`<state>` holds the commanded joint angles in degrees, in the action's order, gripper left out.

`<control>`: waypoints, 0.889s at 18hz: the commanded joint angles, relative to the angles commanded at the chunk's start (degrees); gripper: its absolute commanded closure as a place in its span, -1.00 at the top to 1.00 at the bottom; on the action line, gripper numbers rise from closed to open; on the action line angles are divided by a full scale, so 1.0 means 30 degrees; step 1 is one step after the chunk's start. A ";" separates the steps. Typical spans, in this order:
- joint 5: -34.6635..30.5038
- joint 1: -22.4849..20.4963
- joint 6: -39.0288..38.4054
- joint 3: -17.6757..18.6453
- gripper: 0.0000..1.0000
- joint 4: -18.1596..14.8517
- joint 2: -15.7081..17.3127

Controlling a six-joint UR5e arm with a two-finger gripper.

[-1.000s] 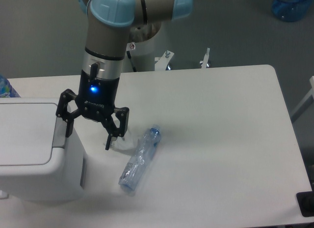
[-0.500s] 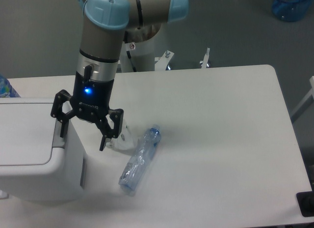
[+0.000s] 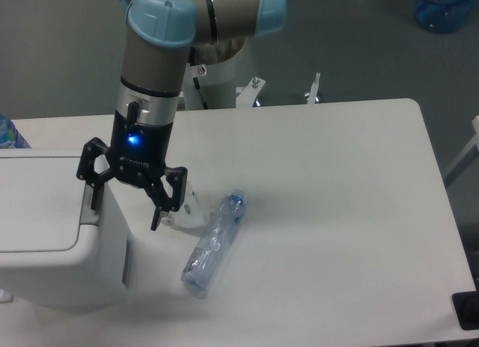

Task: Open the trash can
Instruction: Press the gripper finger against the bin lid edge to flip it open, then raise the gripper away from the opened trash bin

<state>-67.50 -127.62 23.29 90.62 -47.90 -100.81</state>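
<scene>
The trash can [image 3: 56, 227] is a large boxy white bin at the table's left edge, with its flat lid [image 3: 37, 205] lying closed. My gripper [image 3: 125, 217] hangs open at the bin's right rim. One black finger [image 3: 94, 196] stands over the lid's grey hinge strip [image 3: 90, 205]. The other finger [image 3: 158, 215] hangs off the bin's right side, above the table. Nothing is held between them.
A clear crushed plastic bottle [image 3: 213, 242] lies on the white table [image 3: 329, 212] just right of the gripper, with a crumpled clear scrap [image 3: 187, 212] beside its neck. A blue bottle top [image 3: 7, 134] shows at the far left edge.
The gripper moved a little to the left over the past second, bringing its left finger over the bin's hinge edge. It has held still for the last half second.
</scene>
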 joint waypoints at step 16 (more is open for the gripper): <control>-0.0320 -0.0234 0.0875 -0.2251 1.00 -0.0028 -0.0175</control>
<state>-68.46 -128.32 25.92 83.86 -47.99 -101.34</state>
